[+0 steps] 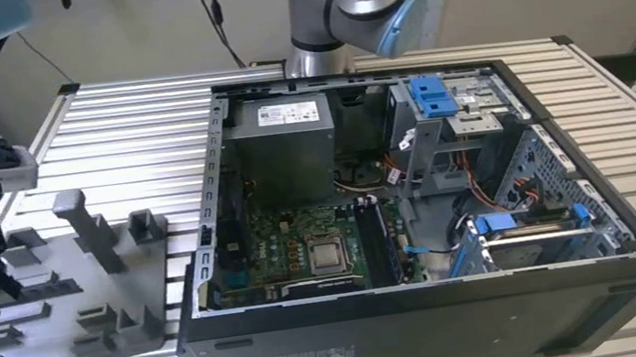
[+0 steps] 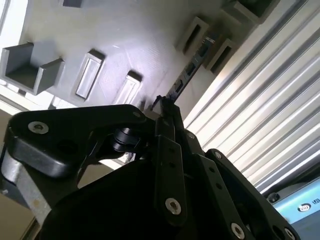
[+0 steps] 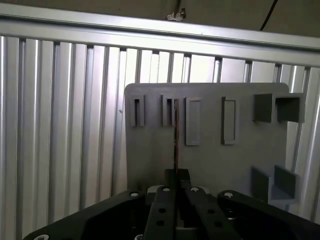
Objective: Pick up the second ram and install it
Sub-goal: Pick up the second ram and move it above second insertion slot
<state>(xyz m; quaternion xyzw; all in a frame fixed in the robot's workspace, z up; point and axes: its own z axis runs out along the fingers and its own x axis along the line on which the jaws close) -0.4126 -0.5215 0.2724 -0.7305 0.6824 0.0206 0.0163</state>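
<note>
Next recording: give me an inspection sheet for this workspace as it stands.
Surface: slatted metal table, carrying everything.
Job's things: ram, edge-on over the tray, by its slots.
Clutter: open computer case beside the tray.
Grippers: gripper, fingers shut on the ram's end.
Cables: wires inside the case; black cables by the wall.
Surroundings: pale wall.
</note>
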